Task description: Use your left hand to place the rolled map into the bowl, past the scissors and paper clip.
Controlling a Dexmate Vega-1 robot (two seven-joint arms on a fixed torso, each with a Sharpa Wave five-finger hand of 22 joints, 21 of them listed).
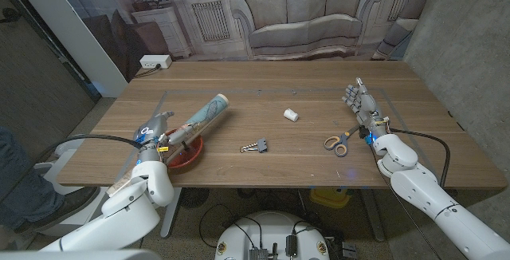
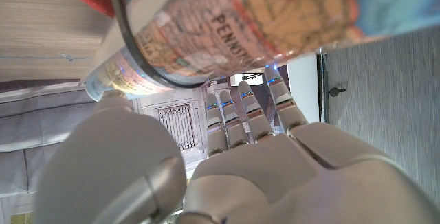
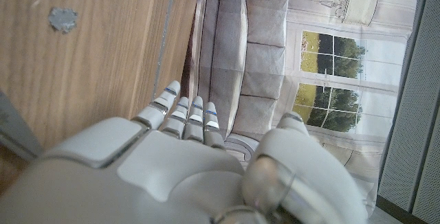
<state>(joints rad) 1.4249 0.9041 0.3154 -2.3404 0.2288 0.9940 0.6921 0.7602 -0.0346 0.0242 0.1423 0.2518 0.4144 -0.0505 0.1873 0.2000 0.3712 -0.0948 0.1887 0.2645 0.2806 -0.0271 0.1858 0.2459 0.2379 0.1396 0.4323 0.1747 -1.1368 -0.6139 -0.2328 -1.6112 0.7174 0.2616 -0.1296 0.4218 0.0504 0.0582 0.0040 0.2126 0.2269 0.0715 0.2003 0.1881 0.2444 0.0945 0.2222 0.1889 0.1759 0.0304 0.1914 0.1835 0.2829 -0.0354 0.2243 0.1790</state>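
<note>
Your left hand [image 1: 153, 132] is sitting at the near left of the wooden table [image 1: 303, 84], right beside the red bowl [image 1: 190, 156]. The rolled map [image 1: 199, 120] is lying tilted, its lower end reaching past the bowl beyond your left wrist and its upper end sticking out over the rim toward the middle of the table. In the left wrist view the map [image 2: 227, 25] is passing close across the hand [image 2: 261, 162], whose fingers [image 2: 240, 107] are reaching out straight and side by side just past the roll. The hand is not closed around the map.

The paper clip [image 1: 255, 146] is lying just right of the bowl, near the table's front edge. The scissors [image 1: 339, 143] are lying farther right, close to your right hand [image 1: 360, 104]. A small white roll [image 1: 291, 115] is sitting between them, a little farther back.

Your right hand is holding nothing; its fingers are stretched out and pointing away from you, with the scissors just beside the wrist. In the right wrist view the fingers [image 3: 182, 110] are extending together above the wood, with the printed sofa backdrop [image 3: 234, 59] beyond.
</note>
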